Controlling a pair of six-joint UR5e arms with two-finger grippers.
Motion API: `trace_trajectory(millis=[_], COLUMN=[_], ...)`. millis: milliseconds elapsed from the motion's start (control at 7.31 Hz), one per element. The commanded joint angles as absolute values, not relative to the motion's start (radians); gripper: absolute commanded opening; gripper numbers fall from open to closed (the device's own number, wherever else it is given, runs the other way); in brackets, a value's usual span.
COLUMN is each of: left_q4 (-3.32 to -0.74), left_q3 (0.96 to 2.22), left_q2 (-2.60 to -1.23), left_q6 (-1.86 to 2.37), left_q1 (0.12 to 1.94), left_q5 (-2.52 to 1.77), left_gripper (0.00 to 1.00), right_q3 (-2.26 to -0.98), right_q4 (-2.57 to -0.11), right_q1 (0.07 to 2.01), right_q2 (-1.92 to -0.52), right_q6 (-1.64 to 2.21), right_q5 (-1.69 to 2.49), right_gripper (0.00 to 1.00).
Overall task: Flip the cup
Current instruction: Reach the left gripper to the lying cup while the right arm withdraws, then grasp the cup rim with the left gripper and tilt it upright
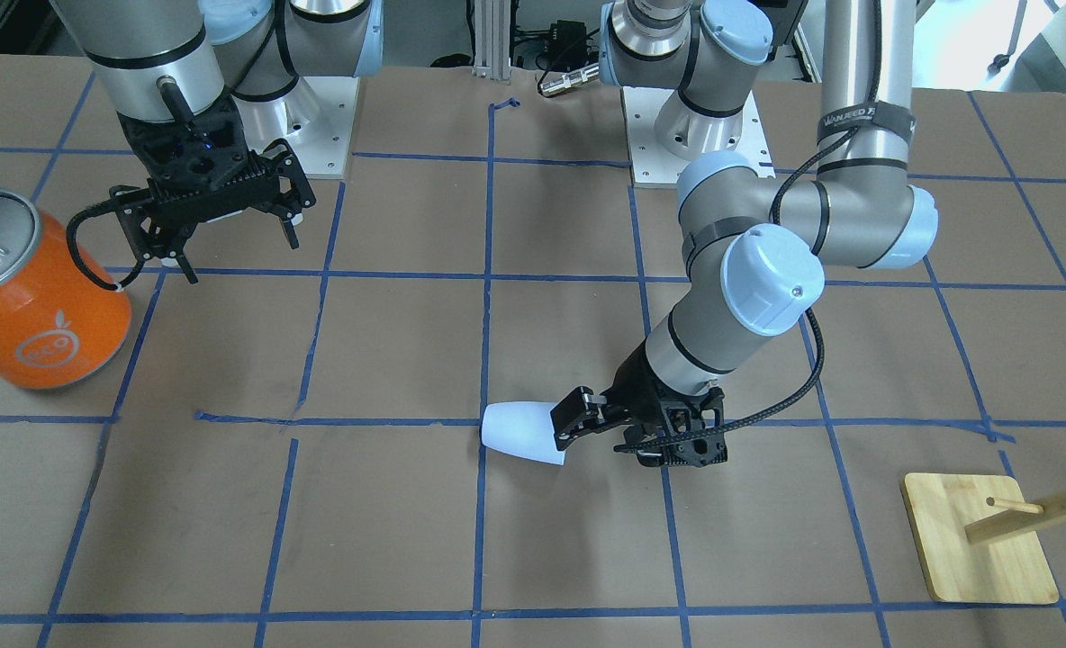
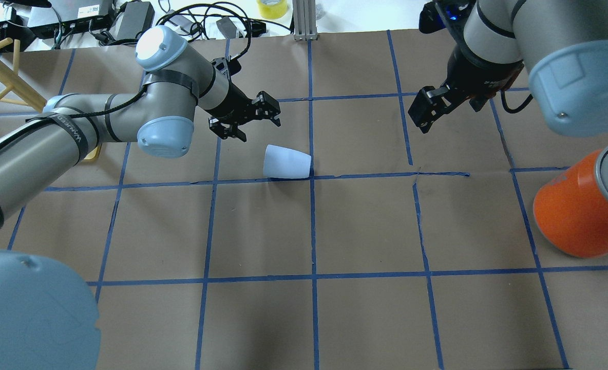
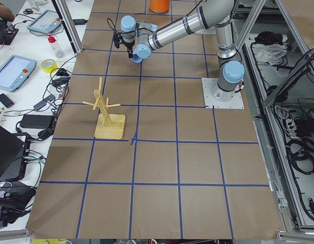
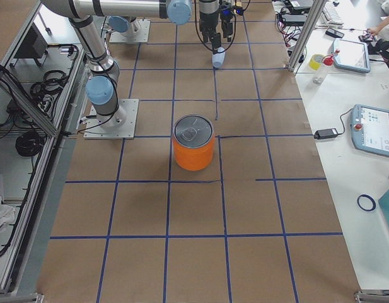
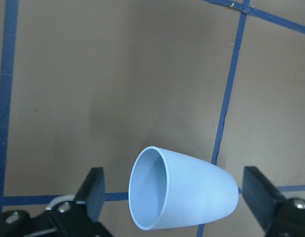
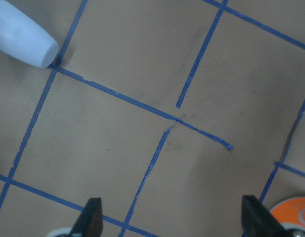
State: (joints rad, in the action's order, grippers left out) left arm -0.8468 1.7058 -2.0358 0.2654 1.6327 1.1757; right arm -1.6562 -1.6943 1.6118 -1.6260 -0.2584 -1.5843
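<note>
The pale lavender-blue cup lies on its side on the brown paper by a blue tape crossing; it also shows in the front view. Its open rim faces my left gripper, which is open and empty, low and just behind the rim. In the left wrist view the cup sits between the two spread fingers, mouth toward the left finger, with a gap on each side. My right gripper is open and empty, held above the table far from the cup, which shows in its wrist view's top left corner.
A large orange can with a silver lid stands on the robot's right side, near the right gripper. A wooden peg stand stands on the left side, beyond the left arm. Blue tape lines grid the paper.
</note>
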Motion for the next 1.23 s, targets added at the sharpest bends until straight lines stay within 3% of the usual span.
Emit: trace_trajectory(millis=[0,137,274,410,684,821,957,1094], left_q4=[-0.828,-0.828,-0.828,-0.837,-0.839,-0.839,-0.839,-0.838], left_q3=[1.707,1.706,1.706,1.704,1.701,1.698,1.697,1.687], left_q2=[-2.083,-2.106,-2.118,-2.118,-2.118,-2.118,-2.118,-2.115], left_q6=[0.27,0.296,0.307,0.308,0.328,0.356,0.359,0.374], left_q1=[1.658,1.658,1.66,1.658,1.658,1.658,1.658,1.658], left_q5=[1.149,1.149,1.147,1.1,1.063,1.065,1.066,1.072], left_gripper=[1.0,1.0,0.93,0.56,0.34,0.1,0.0,0.0], right_q3=[-1.657,-1.652,-1.646,-1.647,-1.64,-1.64,-1.64,-1.64], right_q4=[-1.634,-1.629,-1.629,-1.628,-1.586,-1.589,-1.586,-1.585], right_q1=[1.611,1.606,1.595,1.582,1.551,1.552,1.551,1.549], right_q2=[-1.655,-1.661,-1.66,-1.66,-1.661,-1.66,-1.66,-1.66], right_q6=[-0.1,-0.054,-0.025,-0.023,-0.023,-0.023,-0.023,-0.023], right_q5=[-1.578,-1.578,-1.568,-1.568,-1.574,-1.568,-1.571,-1.581], right_gripper=[1.0,1.0,1.0,1.0,1.0,1.0,1.0,1.0])
